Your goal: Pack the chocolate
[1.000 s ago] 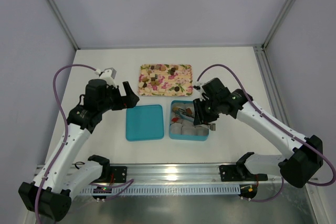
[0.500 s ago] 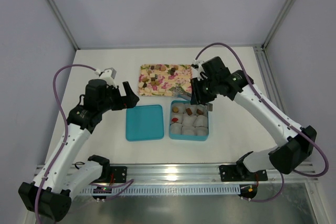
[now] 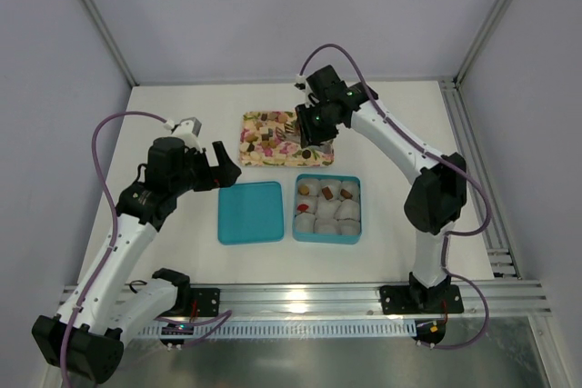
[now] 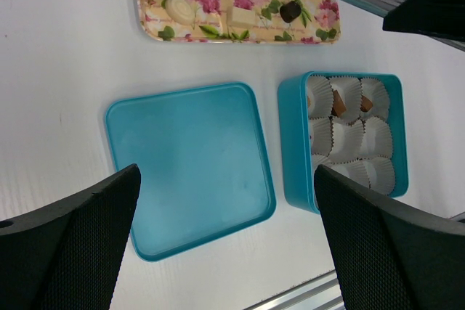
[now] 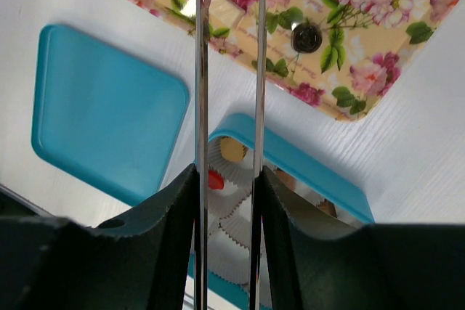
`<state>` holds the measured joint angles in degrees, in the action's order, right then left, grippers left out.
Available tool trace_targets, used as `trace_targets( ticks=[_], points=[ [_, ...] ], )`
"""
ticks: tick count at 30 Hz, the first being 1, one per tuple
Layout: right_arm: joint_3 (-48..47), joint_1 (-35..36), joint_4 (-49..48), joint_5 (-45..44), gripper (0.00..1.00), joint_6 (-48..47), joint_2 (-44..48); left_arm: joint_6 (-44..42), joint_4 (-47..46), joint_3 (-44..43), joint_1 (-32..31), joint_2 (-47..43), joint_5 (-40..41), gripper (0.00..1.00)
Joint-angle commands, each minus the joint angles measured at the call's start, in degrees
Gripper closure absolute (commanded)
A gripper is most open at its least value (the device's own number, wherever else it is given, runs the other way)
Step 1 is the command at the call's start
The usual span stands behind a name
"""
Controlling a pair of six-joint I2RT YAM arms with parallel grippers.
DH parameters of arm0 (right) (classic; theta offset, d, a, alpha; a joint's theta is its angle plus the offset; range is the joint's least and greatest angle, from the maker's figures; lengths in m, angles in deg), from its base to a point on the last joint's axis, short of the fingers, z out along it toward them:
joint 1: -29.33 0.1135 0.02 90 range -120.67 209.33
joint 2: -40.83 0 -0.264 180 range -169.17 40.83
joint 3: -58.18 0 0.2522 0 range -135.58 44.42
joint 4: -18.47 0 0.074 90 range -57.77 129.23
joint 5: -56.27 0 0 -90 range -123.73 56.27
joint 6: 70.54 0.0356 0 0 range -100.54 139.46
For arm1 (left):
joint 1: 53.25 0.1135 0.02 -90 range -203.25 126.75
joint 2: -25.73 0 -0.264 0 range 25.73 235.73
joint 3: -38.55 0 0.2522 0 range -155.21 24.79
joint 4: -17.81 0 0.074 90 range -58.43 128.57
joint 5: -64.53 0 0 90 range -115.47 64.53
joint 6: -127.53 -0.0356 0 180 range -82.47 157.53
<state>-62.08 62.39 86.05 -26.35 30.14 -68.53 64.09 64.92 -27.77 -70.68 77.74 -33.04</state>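
White bench | chocolate mostly on flowered tray, few in box | right tool clamped on tongs, left tool apart | risk: tiny piece may slip from tongs mid-carry

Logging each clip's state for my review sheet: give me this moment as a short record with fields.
Left hand: open, empty, near the teal lid
Right hand: shut on metal tongs over the flowered tray
Teal box: open, lid lying beside it
Chocolate: mostly on tray; a few pieces in the box's paper cups
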Motion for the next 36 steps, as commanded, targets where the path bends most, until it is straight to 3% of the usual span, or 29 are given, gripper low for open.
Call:
trace_targets(
  ticks=[1,36],
  points=[
    [-6.61,0.69,0.23,-1.93,0.59,-0.92,-2.08,-0.2,-0.82,0.0,0.12,-0.15,0.19,0.0],
    [-10.05,3.86,-1.7,-4.48,0.6,1.28,-11.49,-0.2,-0.74,0.0,0.2,-0.5,0.01,0.0]
  ],
)
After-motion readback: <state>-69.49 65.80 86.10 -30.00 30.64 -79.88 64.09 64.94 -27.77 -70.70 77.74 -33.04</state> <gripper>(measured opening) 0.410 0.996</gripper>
